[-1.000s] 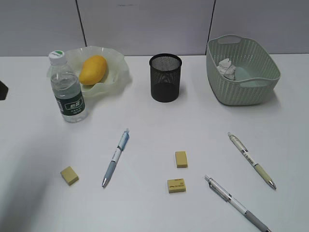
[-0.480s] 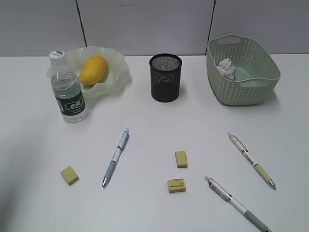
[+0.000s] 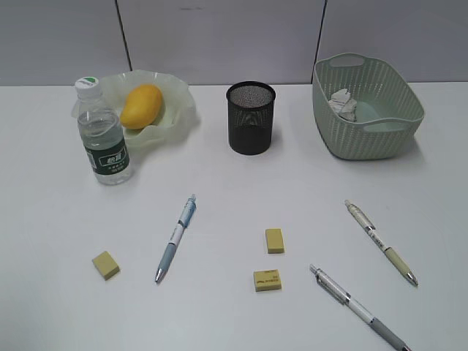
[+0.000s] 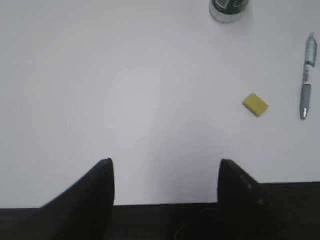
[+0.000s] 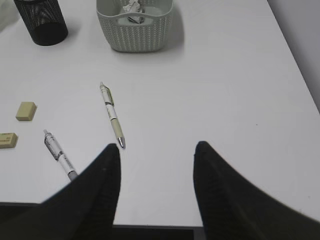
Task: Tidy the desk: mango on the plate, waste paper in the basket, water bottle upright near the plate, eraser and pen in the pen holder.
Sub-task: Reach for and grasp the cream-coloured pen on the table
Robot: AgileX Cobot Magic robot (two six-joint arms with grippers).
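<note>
The mango (image 3: 140, 105) lies in the plate (image 3: 183, 110), and the water bottle (image 3: 104, 135) stands upright beside it. Waste paper (image 3: 344, 104) sits inside the basket (image 3: 365, 110). The pen holder (image 3: 251, 117) stands between them. Three pens (image 3: 175, 238) (image 3: 381, 241) (image 3: 356, 307) and three yellow erasers (image 3: 105, 265) (image 3: 274, 240) (image 3: 268, 280) lie on the desk. My left gripper (image 4: 165, 167) is open over the desk's near edge, with an eraser (image 4: 255, 104) and a pen (image 4: 307, 75) ahead to its right. My right gripper (image 5: 157, 150) is open and empty, close to a pen (image 5: 112, 115). Neither arm shows in the exterior view.
A grey panelled wall runs behind the desk. The desk's near edge (image 5: 295, 55) passes close to my right gripper. Bare white tabletop (image 4: 125, 75) stretches ahead of my left gripper.
The dark piece of the left arm at the left edge of the exterior view has gone out of sight, along with its shadow on the desk. The objects have not moved.
</note>
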